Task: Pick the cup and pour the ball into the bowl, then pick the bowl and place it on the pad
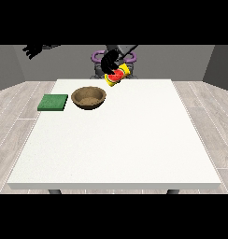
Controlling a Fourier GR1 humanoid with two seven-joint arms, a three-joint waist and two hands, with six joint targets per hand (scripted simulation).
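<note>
On white table [116, 149] — bowl [89, 98], green pad [53, 102].

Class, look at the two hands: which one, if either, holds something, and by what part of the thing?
The hand at the view's right holds the yellow cup, tilted, by its side. The hand at the view's left holds nothing.

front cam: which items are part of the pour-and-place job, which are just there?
Job:
- yellow cup, tilted, held by the robot hand near the view's middle
- brown bowl
- green pad
- ball: not visible

Not in the job:
- white table, only the support
- other robot hand at the view's left, raised off the table
</note>
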